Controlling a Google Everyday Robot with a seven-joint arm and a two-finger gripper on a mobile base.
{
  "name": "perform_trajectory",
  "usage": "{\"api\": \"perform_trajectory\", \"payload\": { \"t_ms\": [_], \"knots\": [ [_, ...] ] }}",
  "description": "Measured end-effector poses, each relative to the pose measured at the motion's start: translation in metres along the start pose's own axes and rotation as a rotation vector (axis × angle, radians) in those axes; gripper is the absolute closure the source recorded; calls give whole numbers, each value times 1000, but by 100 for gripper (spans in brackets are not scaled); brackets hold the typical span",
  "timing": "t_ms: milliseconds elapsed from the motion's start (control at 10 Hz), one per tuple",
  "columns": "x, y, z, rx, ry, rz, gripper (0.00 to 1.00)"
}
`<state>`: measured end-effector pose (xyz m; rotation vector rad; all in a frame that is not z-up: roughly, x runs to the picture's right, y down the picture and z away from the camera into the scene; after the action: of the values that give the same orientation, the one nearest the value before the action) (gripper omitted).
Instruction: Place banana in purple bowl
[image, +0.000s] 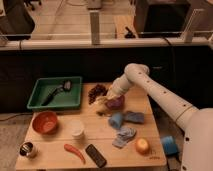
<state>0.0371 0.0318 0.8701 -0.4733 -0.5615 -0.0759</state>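
Note:
My gripper (106, 101) hangs from the white arm that reaches in from the right. It is opening around the pale yellow banana (101, 106), well above the table, at the left rim of the purple bowl (117, 103). The small dark purple bowl stands at the middle back of the table and is partly hidden by the gripper. The banana is beside the bowl, not in it.
A dark bunch of grapes (96, 92) lies just behind the gripper. A green tray (37, 95) is at the back left, with an orange bowl (44, 121), a white cup (76, 129), a red-orange vegetable (74, 152) and a black device (95, 155) in front. Blue items (125, 119) and an orange fruit (142, 146) lie to the right.

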Motion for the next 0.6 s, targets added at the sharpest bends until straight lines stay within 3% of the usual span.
{"api": "perform_trajectory", "payload": {
  "t_ms": [400,600],
  "knots": [
    [20,-7,1,17,42,50,26],
    [29,-6,0,29,55,78,20]
  ]
}}
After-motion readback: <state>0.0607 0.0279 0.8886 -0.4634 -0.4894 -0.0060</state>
